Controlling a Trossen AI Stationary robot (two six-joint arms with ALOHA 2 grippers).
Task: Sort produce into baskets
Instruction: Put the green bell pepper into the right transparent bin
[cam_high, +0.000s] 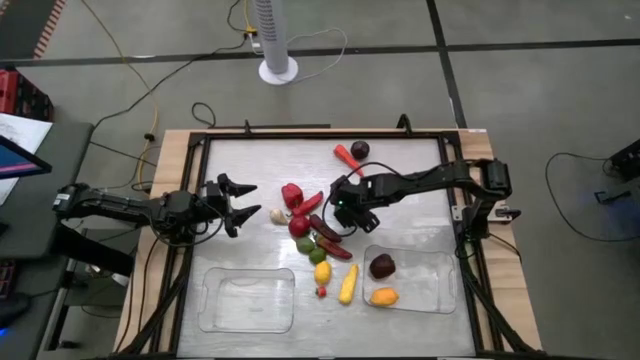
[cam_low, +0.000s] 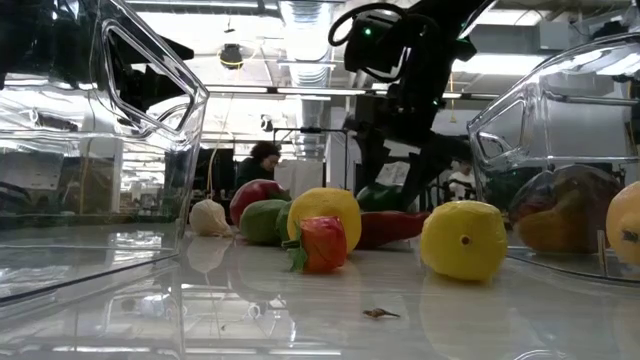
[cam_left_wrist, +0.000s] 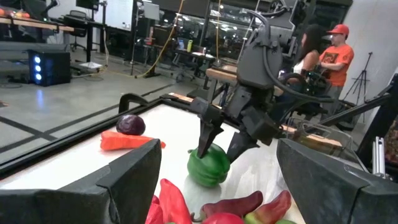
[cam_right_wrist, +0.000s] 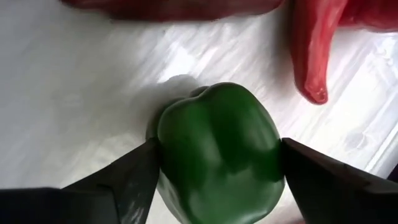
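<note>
Straddling the green pepper (cam_right_wrist: 217, 149), the right gripper (cam_left_wrist: 221, 142) has one finger at each flank, touching or very nearly, the jaws not yet clamped, so I'd call it a pick in the making. That pepper sits on the table (cam_high: 250, 165) at the centre of the high view, beside the red chillies (cam_high: 330, 232) and the produce heap. Lower right, one basket (cam_high: 445, 262) already holds a plum and an orange piece; the other basket (cam_high: 215, 305), lower left, holds nothing. Mid-left, the left gripper (cam_high: 238, 200) waits with fingers spread, empty. Next comes squeezing, lifting clear, and carrying to a basket.
</note>
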